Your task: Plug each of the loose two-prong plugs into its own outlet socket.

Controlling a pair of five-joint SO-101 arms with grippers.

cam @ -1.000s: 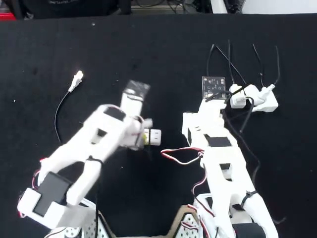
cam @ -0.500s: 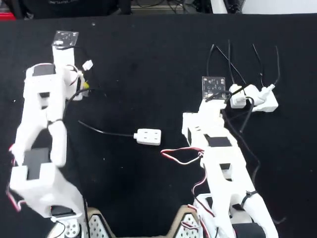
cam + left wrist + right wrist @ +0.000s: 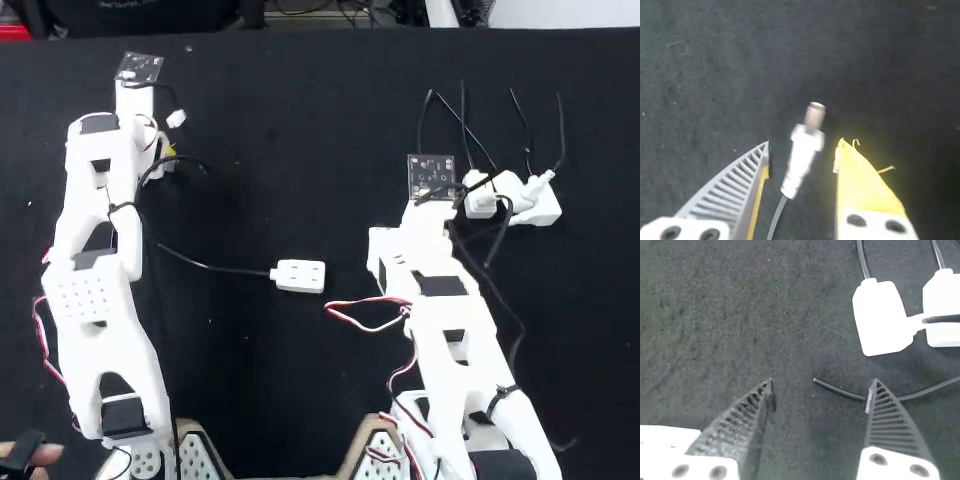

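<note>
A small white plug with a metal tip lies on the black table between the fingers of my left gripper, which is open around it. From above, this plug is at the far left, beside the left gripper. Its thin black cable runs to a white outlet socket lying loose in the middle of the table. My right gripper stands open over bare cloth, near a loose black wire end. White outlet blocks with black cables lie just beyond it.
The white outlet cluster sits at the right with several thin black wires fanning toward the far edge. Red and white servo leads loop beside the right arm. The black cloth covers the whole table.
The left arm has swung from the middle of the table, beside the outlet socket, out to the far left over the plug. The plug and its cable have shifted. The right arm has kept still.
</note>
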